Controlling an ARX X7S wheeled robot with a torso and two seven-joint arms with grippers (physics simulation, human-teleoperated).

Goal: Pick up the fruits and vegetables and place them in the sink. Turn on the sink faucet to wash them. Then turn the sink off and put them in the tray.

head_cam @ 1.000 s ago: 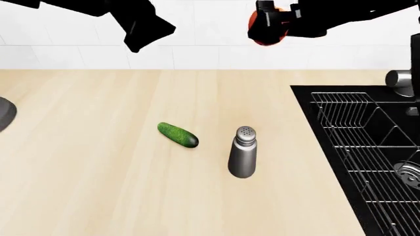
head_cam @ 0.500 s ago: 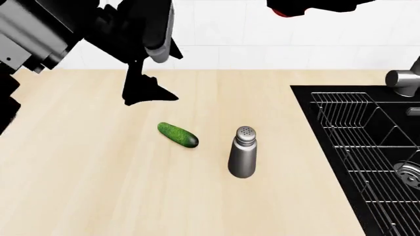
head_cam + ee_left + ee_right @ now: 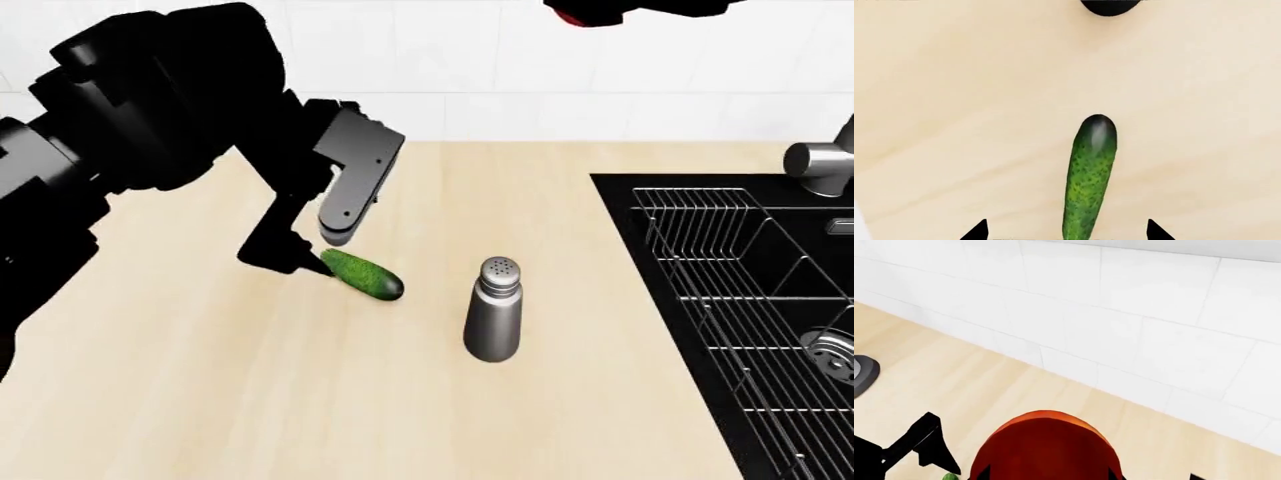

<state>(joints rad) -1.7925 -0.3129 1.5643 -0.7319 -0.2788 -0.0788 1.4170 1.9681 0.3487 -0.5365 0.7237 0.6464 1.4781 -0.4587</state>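
Note:
A dark-green bumpy cucumber (image 3: 362,274) (image 3: 1089,175) lies flat on the wooden counter. My left gripper (image 3: 307,250) (image 3: 1067,234) is down at its left end, open, with one fingertip on each side and neither touching it. The round red-orange fruit (image 3: 1047,447) (image 3: 571,16) is held high near the tiled wall, with my right gripper (image 3: 1047,475) (image 3: 594,10) shut on it; in the head view it is mostly cut off by the frame's top edge. At the right is the black sink (image 3: 617,205), with the steel faucet base (image 3: 814,165) behind it. The tray is out of view.
A steel shaker (image 3: 494,310) stands upright just right of the cucumber. A wire rack (image 3: 747,300) lies inside the sink beside the round drain (image 3: 834,350). A grey rounded object (image 3: 862,374) shows far off on the counter in the right wrist view.
My left arm has come down from high over the counter, and its open fingers now flank the cucumber's left end. The right gripper rose with the fruit to the frame's top.

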